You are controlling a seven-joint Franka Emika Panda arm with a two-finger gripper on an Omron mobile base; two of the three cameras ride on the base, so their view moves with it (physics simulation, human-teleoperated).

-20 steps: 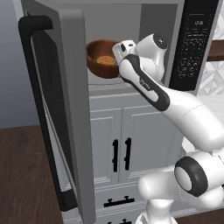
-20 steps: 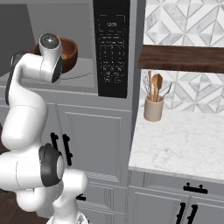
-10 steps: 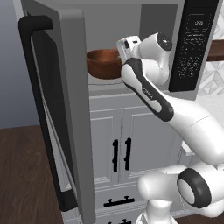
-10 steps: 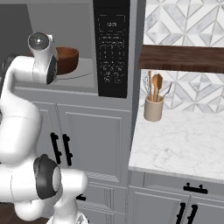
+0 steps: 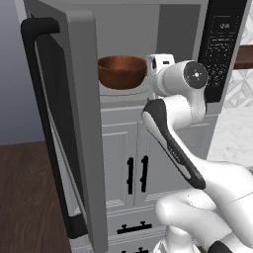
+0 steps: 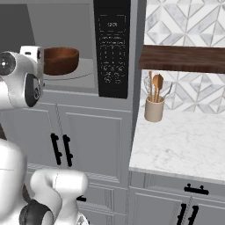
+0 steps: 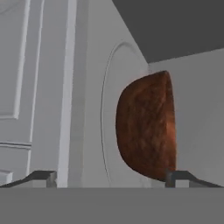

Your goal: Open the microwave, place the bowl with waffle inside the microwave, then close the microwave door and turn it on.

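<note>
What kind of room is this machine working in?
A rendered home kitchen, it seems. A built-in microwave stands open with a wooden bowl on its turntable, white panelled cabinets sit below, and a crock of cooking utensils rests on a marble counter.

Bowl (image 5: pixel 122 71) inside microwave (image 5: pixel 148 44), microwave door (image 5: pixel 64 128) wide open.

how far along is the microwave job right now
Done: the microwave door is swung open and the bowl sits on the turntable inside the microwave. In hand: the gripper is open beside the bowl, holding nothing. Left: shutting the door and pressing the keypad.
</note>
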